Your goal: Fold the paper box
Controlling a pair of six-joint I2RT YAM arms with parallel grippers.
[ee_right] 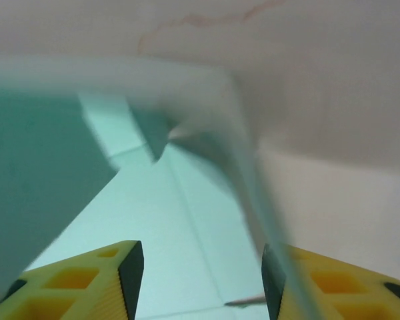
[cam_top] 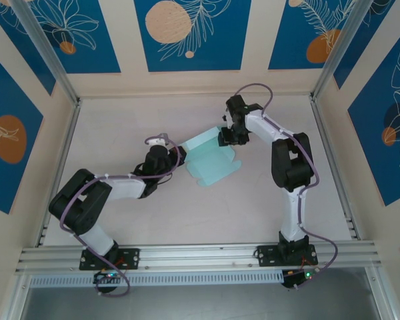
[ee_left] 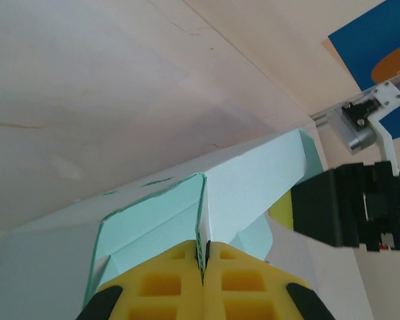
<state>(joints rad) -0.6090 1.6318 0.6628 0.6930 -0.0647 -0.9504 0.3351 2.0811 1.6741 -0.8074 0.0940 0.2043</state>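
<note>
Top view, near edge: one aluminium rail (cam_top: 200, 257) carries the bases of two white-and-black arms, left arm (cam_top: 97, 200) and right arm (cam_top: 290, 180), both reaching inward over the pale off-white counter (cam_top: 187, 217). Mid-counter lies the single pale light-blue thin-card paper box (cam_top: 212, 160), partly folded, with one panel raised toward the far side. The left claw (cam_top: 180, 162) meets the box at its left edge; the right claw (cam_top: 223, 141) stands at its far right corner, so the box sits between the two claws. Left wrist view: the two yellow fingers of the left claw (ee_left: 203, 259) are pressed together on an upright card edge of the paper box (ee_left: 253, 180), pinching it; beyond, the black housing of the right arm (ee_left: 343, 207) sits against the box's far end. Right wrist view: the right claw (ee_right: 200, 267) has its yellow fingers (ee_right: 113, 270) parted to a moderate gap above the flat card of the paper box (ee_right: 167, 220), gripping nothing, and a blurred raised flap runs down beside the right-hand finger. Farthest: blue wall panels (cam_top: 190, 33) with orange discs and white leaf outlines.
</note>
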